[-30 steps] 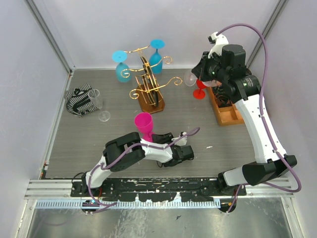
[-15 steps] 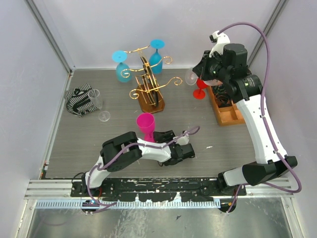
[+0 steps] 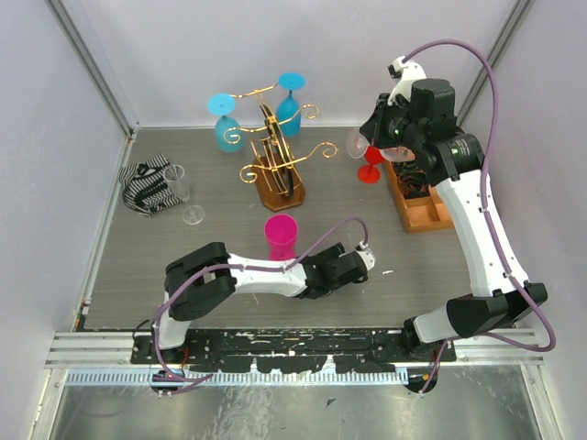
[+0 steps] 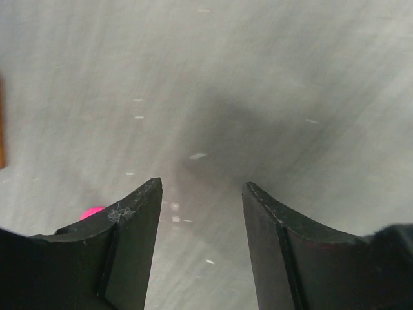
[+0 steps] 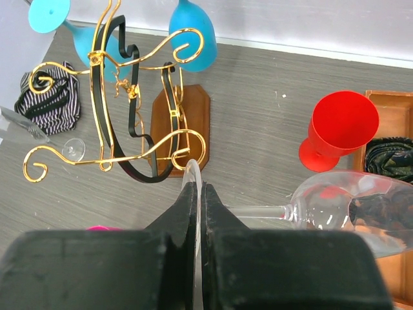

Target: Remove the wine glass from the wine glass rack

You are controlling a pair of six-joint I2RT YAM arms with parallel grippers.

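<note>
Clear wine glass (image 5: 339,201) lies sideways, foot clamped in the closed right hand (image 5: 199,188), apparently just clear of the wine glass rack (image 5: 184,115). Left hand (image 4: 201,188) hangs open over the table (image 4: 271,64).

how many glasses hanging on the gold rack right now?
2. Both hang upside down from the wine glass rack: left blue glass on its rear-left arm, right blue glass on its rear-right arm. None appear hidden.

We see the clear wine glass (image 5: 335,200), right of the wine glass rack (image 5: 184,113), only partly: the right gripper (image 5: 199,190) hides most of its foot, and the picture edge cuts its bowl.
</note>
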